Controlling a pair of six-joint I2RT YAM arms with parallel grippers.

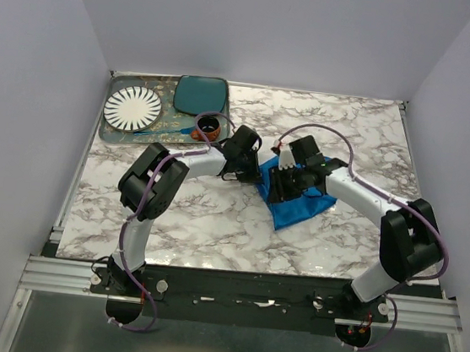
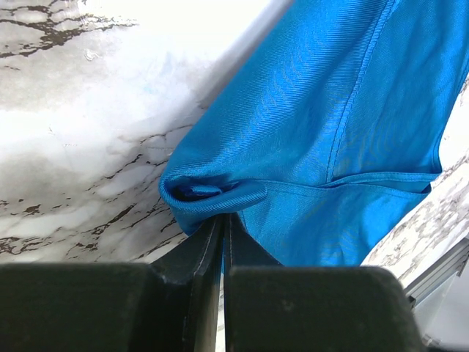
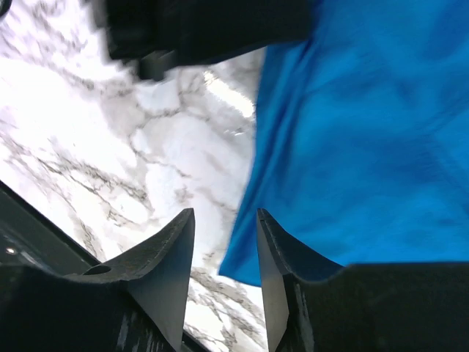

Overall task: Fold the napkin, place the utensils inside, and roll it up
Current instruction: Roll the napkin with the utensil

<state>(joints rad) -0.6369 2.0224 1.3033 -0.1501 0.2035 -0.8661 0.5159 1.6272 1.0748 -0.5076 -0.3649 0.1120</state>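
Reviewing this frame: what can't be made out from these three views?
Top view: left gripper and right gripper cover the napkin's middle, hiding its folds; a thin blue item on the tray is too small to name.
Left wrist: the inside of the napkin's rolled edge, pinched by the left gripper, is hidden by cloth.
Right wrist: motion blur; the dark shape at top is cut off by the edge.

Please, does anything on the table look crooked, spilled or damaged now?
The bright blue cloth napkin lies askew, its edges diagonal to the sides of the marble table. One corner is bunched into a small curl at the left gripper, which pinches it. Nothing looks spilled or torn.
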